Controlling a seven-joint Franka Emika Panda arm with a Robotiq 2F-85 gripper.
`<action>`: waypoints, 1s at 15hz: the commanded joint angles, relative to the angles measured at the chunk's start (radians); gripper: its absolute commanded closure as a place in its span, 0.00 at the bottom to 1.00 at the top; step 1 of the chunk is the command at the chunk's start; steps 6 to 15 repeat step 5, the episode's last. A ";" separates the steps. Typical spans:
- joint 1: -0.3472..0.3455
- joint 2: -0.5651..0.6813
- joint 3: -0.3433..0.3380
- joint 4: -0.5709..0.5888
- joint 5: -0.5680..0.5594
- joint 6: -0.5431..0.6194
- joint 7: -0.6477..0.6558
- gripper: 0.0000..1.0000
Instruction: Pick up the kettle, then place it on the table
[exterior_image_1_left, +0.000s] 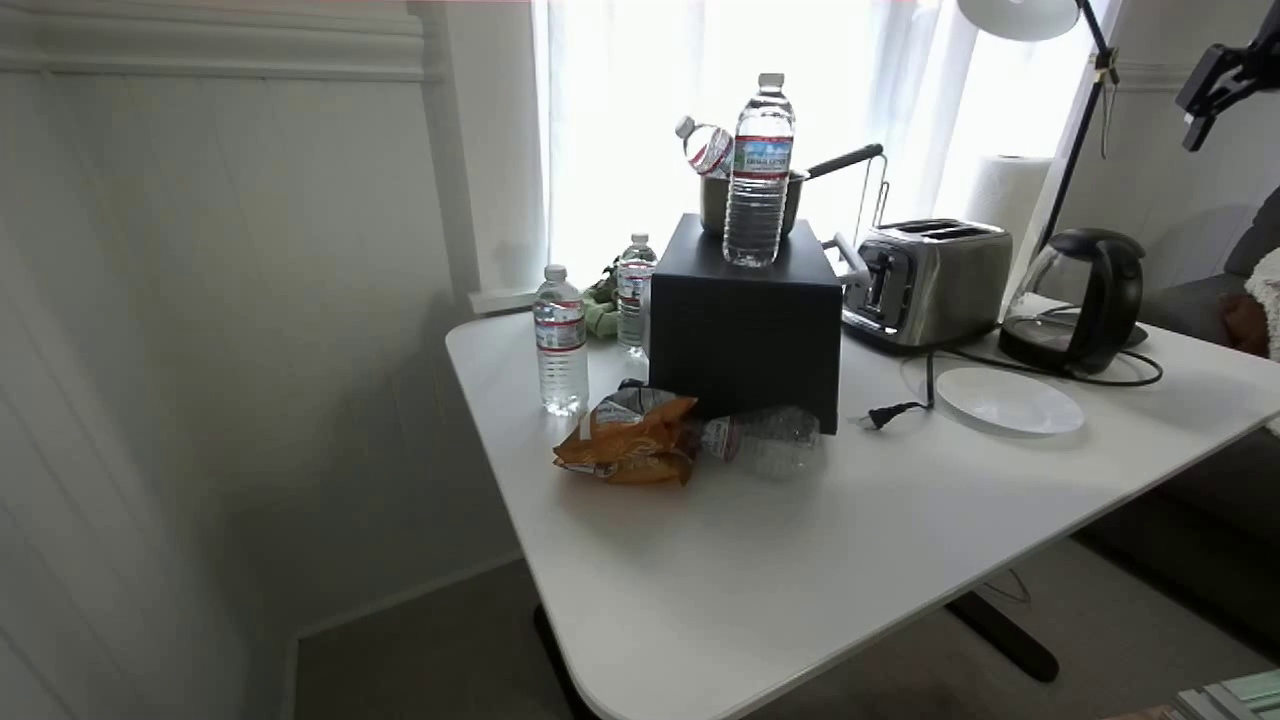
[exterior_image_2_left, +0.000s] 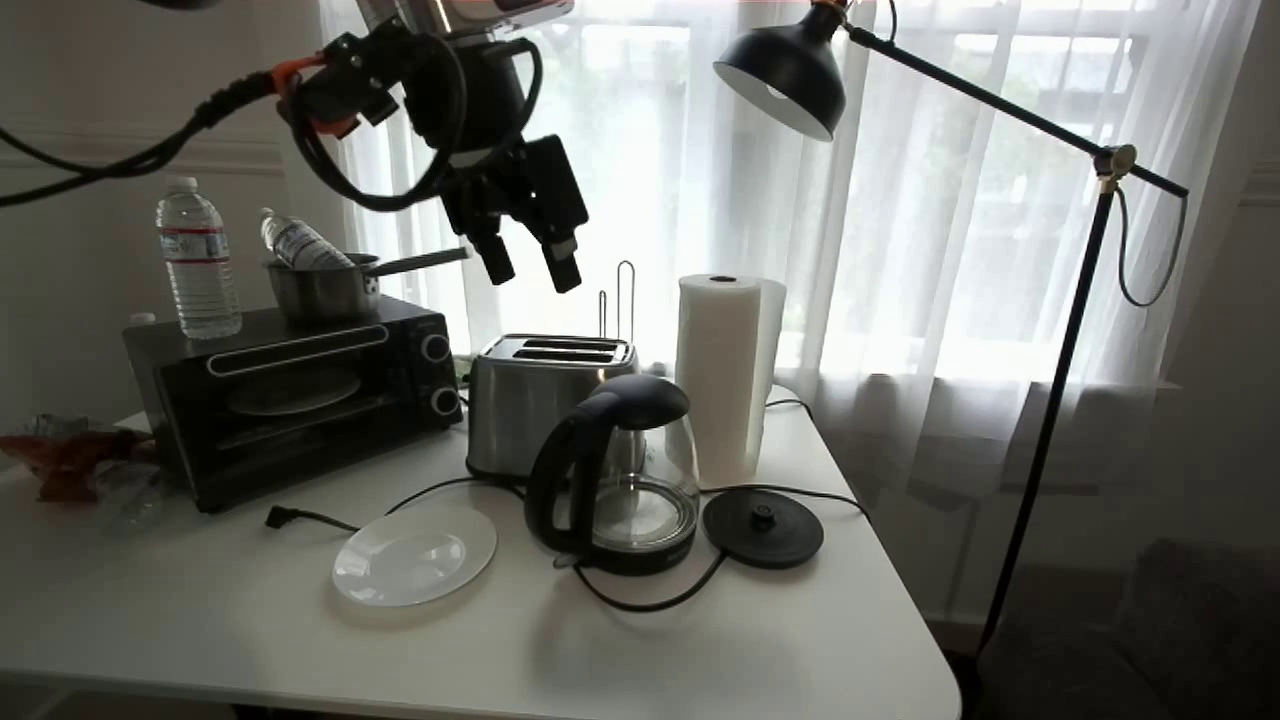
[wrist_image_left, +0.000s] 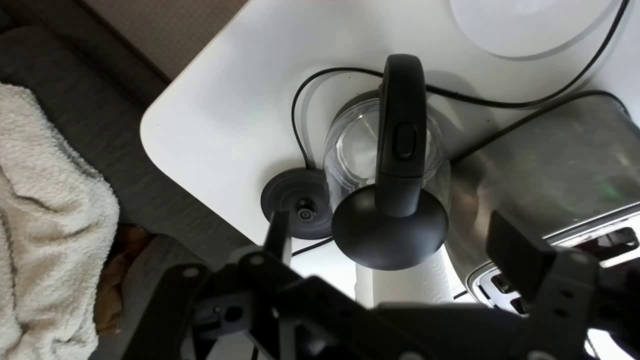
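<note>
While the gripper (exterior_image_2_left: 532, 273) hangs high, the kettle (exterior_image_2_left: 625, 490) stands hemmed in

Where the white table (exterior_image_2_left: 480, 660) nears a rounded corner, the kettle stands upright, off its round base (exterior_image_2_left: 765, 535), which lies just beside it. Well above, the gripper has its fingers (wrist_image_left: 517, 250) spread wide and holds nothing.

Closest of the neighbours is the chrome toaster (exterior_image_2_left: 510, 410); whether it touches the kettle, I cannot tell. In an exterior view a paper towel roll (exterior_image_2_left: 718, 370) rises behind the kettle, and a white plate (exterior_image_2_left: 415, 555) lies near the handle (exterior_image_2_left: 545, 490). A black cord (wrist_image_left: 500, 104) curves around there, crossing beneath the handle as the wrist view sees it.

Farther off, a dark toaster oven (exterior_image_1_left: 745, 345) carries a saucepan (exterior_image_2_left: 318, 297) with a tilted bottle (exterior_image_2_left: 308, 247) in it and an upright bottle (exterior_image_2_left: 197, 270) beside it. Past the oven lie an orange bag (exterior_image_1_left: 632, 437) and a sideways bottle (exterior_image_1_left: 768, 442), with two standing bottles (exterior_image_1_left: 562, 345) close by. A floor lamp (exterior_image_2_left: 795, 60) holds its head high, well apart from the kettle.
</note>
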 joint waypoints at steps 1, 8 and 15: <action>0.000 0.000 -0.002 0.002 -0.001 -0.002 -0.016 0.00; 0.000 0.004 -0.006 0.002 -0.004 -0.002 -0.031 0.00; 0.000 0.004 -0.006 0.002 -0.004 -0.002 -0.031 0.00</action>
